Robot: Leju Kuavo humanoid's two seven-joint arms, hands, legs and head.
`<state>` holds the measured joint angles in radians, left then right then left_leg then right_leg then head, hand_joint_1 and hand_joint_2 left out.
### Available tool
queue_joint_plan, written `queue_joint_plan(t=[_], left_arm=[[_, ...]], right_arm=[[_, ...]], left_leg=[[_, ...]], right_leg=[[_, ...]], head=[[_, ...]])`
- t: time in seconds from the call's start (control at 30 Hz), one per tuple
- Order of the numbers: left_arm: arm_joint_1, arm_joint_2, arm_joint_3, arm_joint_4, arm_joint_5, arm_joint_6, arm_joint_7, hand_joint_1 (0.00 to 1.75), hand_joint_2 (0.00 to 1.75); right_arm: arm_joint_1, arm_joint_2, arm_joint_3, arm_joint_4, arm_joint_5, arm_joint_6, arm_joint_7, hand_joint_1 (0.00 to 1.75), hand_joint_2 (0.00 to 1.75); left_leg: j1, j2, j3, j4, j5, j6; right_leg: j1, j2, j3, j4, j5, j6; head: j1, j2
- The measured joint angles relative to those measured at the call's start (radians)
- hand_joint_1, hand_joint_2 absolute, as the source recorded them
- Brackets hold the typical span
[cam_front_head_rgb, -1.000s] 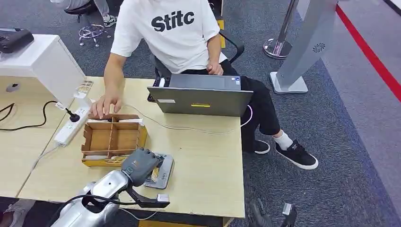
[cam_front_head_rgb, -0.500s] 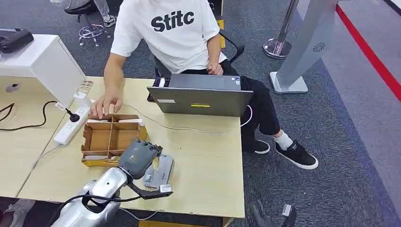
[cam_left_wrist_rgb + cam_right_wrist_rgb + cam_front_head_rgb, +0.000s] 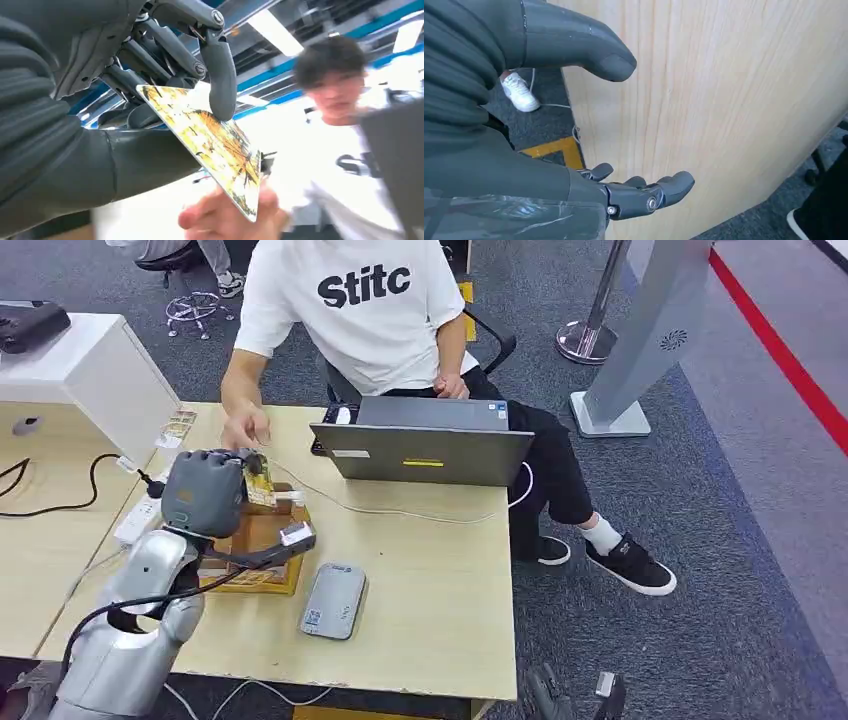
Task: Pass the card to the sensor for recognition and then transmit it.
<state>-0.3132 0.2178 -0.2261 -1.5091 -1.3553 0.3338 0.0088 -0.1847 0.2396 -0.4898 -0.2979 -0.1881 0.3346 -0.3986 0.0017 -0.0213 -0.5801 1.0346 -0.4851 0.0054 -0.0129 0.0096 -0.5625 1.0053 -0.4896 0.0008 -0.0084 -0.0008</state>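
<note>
1. My left hand point(image 3: 205, 492) pinches the card point(image 3: 210, 145) between thumb and finger, raised above the wooden tray point(image 3: 262, 536); a person's hand point(image 3: 230, 215) is near its far edge.
2. My right hand point(image 3: 574, 150) hangs empty, fingers spread, beside the table point(image 3: 724, 90).

An office: grey carpet point(image 3: 700, 490), wooden desk point(image 3: 440, 580), laptop point(image 3: 425, 445), power strip point(image 3: 140, 520) and a seated person point(image 3: 360, 310).
</note>
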Motion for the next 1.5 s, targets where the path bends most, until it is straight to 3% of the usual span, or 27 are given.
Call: queue_joint_plan(t=[0.23,0.57,0.6,0.63,0.9,1.23,1.5], left_arm=[[-0.003,0.012,0.104,0.000,0.033,0.011,-0.010,1.75,1.75],[-0.003,0.010,0.144,0.001,0.023,0.009,-0.014,1.75,1.75],[-0.003,0.010,0.145,0.001,0.022,0.009,-0.015,1.41,1.75],[-0.003,0.010,0.145,0.001,0.021,0.009,-0.015,0.00,1.75],[0.007,-0.007,0.145,0.001,0.013,0.013,-0.030,0.00,1.75],[0.122,-0.046,0.123,-0.067,0.006,0.020,-0.074,0.00,1.75],[0.241,-0.057,-0.001,-0.141,-0.034,-0.027,-0.138,0.00,1.75]], right_arm=[[-0.001,0.000,0.000,0.003,-0.002,0.000,0.006,0.00,1.75],[-0.001,0.000,0.000,0.005,-0.006,0.000,0.008,0.00,1.75],[-0.001,0.000,0.000,0.005,-0.008,0.000,0.008,0.00,1.75],[-0.001,0.000,0.002,0.005,-0.008,0.000,0.008,0.00,1.75],[-0.002,0.000,0.006,0.005,-0.012,0.000,0.008,0.00,1.75],[0.001,0.000,0.006,0.005,-0.030,0.008,-0.007,0.00,1.75],[0.010,0.000,0.005,0.005,-0.045,0.019,-0.020,0.00,1.75]], left_leg=[[0.000,0.000,0.000,0.000,0.000,0.000],[0.000,0.000,-0.001,0.000,0.000,0.000],[0.000,0.000,-0.002,0.000,0.000,0.000],[0.000,0.000,-0.002,0.000,0.000,0.000],[0.000,0.000,-0.003,0.000,0.000,0.000],[0.000,0.000,-0.003,0.000,0.000,0.000],[0.000,0.000,-0.003,0.000,0.000,0.000]], right_leg=[[0.000,0.000,0.000,0.000,0.000,0.000],[0.000,0.000,-0.001,0.000,0.000,0.000],[0.000,0.000,-0.001,0.000,0.000,0.000],[0.000,0.000,-0.002,0.000,0.000,0.000],[0.000,0.000,-0.002,-0.001,0.000,0.000],[0.000,0.000,-0.002,-0.001,0.000,0.000],[0.000,0.000,-0.002,-0.001,0.000,0.000]], head=[[0.000,0.000],[0.000,0.000],[0.000,0.000],[0.000,0.000],[0.000,0.000],[0.000,0.000],[0.000,0.000]])
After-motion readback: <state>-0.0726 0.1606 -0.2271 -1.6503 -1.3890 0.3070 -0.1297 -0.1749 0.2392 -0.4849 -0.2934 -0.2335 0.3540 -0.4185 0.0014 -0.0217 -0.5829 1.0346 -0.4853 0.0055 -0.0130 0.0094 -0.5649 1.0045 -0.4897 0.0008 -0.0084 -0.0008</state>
